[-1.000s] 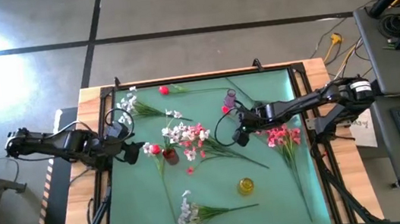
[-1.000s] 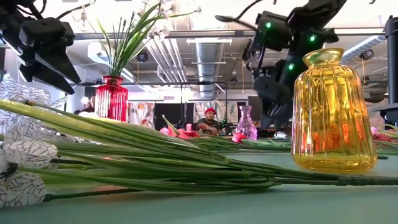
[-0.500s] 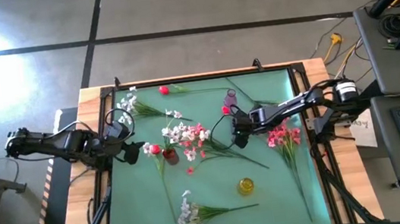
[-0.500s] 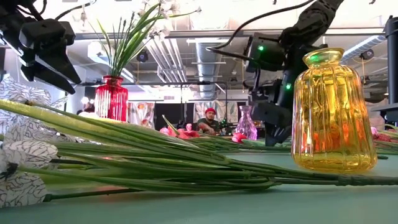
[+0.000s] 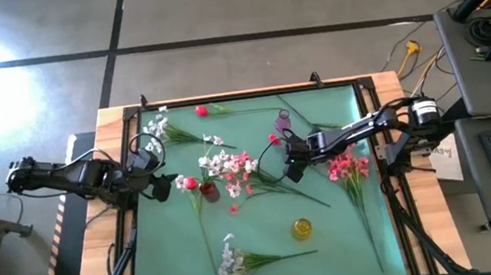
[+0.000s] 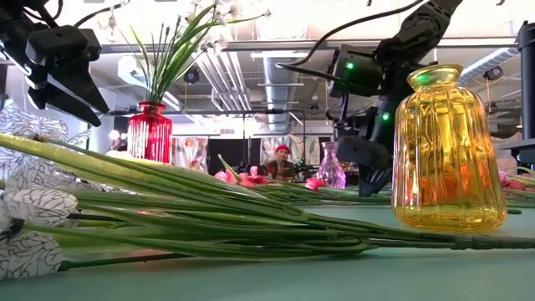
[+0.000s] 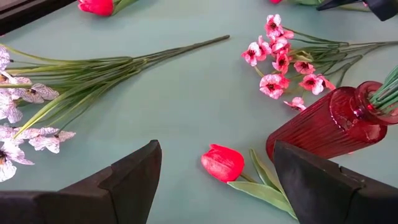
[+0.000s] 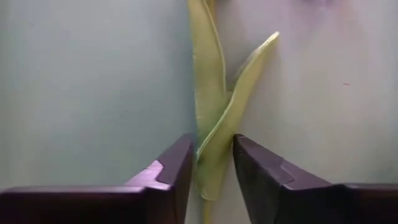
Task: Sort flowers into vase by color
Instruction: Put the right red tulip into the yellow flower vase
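Note:
My right gripper [image 5: 290, 168] is down at the table's middle, shut on the green leaves of a red-bud flower [image 5: 274, 139] that lies on the green mat. My left gripper [image 5: 162, 187] hangs open above the left side, close to another red bud [image 7: 222, 163] and the red vase [image 7: 336, 124]. The red vase [image 5: 208, 192] holds a spray with white blossoms. Pink sprays [image 5: 347, 164], white sprays [image 5: 233, 261] and a red bud [image 5: 200, 111] lie flat on the mat. My right gripper pinches the flower's two long green leaves [image 8: 214, 146] between its two fingers, which lie across them. The fingers come steeply from above, slanting in from the table's right. The leaves and the bud still lie on the mat.
A yellow vase [image 5: 302, 228] stands near the front middle and a small purple vase [image 5: 283, 119] at the back, close behind my right gripper. Pink blossoms [image 5: 235, 167] lie beside the red vase. A wooden rim [image 5: 222, 97] frames the mat.
My right gripper has sunk onto the mat at the table's middle, and its fingers have drawn together around the red-bud flower's leaves. The flower lies where it was.

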### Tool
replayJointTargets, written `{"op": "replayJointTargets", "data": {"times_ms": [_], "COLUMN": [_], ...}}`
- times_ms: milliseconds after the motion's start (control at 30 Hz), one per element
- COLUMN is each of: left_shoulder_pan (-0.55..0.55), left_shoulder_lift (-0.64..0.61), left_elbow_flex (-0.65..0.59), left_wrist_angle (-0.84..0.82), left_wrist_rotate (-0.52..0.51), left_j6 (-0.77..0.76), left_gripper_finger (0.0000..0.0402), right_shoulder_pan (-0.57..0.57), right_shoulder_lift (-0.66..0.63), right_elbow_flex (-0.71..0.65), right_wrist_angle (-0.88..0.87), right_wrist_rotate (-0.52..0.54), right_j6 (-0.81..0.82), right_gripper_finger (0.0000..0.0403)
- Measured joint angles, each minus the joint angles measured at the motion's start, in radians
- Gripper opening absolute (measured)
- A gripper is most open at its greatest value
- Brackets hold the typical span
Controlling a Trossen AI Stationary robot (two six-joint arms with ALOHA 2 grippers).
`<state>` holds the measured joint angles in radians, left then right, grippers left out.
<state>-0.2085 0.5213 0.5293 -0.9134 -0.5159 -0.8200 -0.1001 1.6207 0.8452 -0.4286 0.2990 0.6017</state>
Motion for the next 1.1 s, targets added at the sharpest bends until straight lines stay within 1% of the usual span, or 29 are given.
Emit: {"op": "replayJointTargets", "data": {"times_ms": [233, 400, 500, 700, 800, 967, 1100], "left_shoulder_pan": [0.000, 0.000, 0.000, 0.000, 0.000, 0.000, 0.000], "left_shoulder_lift": [0.000, 0.000, 0.000, 0.001, -0.001, -0.005, -0.003], "left_elbow_flex": [0.000, 0.000, 0.000, 0.000, 0.000, 0.000, 0.024], "left_wrist_angle": [0.000, 0.000, 0.000, 0.000, 0.000, 0.000, 0.000], "left_wrist_rotate": [0.000, 0.000, 0.000, 0.000, 0.000, 0.035, 0.035], "left_j6": [0.000, 0.000, 0.000, 0.000, -0.006, -0.021, -0.027], "left_gripper_finger": [0.0293, 0.0293, 0.0293, 0.0293, 0.0293, 0.0293, 0.0293], "right_shoulder_pan": [0.001, 0.001, 0.001, 0.002, 0.002, 0.001, 0.001], "right_shoulder_lift": [0.016, -0.001, -0.030, -0.111, -0.146, -0.177, -0.187], "right_elbow_flex": [0.001, -0.001, -0.004, -0.003, -0.003, -0.003, -0.003], "right_wrist_angle": [0.011, 0.018, 0.010, 0.030, 0.092, 0.253, 0.399], "right_wrist_rotate": [-0.008, -0.015, -0.023, -0.018, -0.016, -0.014, -0.011], "right_j6": [0.008, -0.006, -0.014, -0.023, -0.047, -0.131, -0.202], "right_gripper_finger": [0.0053, 0.0024, 0.0015, 0.0015, 0.0015, 0.0015, 0.0015]}}
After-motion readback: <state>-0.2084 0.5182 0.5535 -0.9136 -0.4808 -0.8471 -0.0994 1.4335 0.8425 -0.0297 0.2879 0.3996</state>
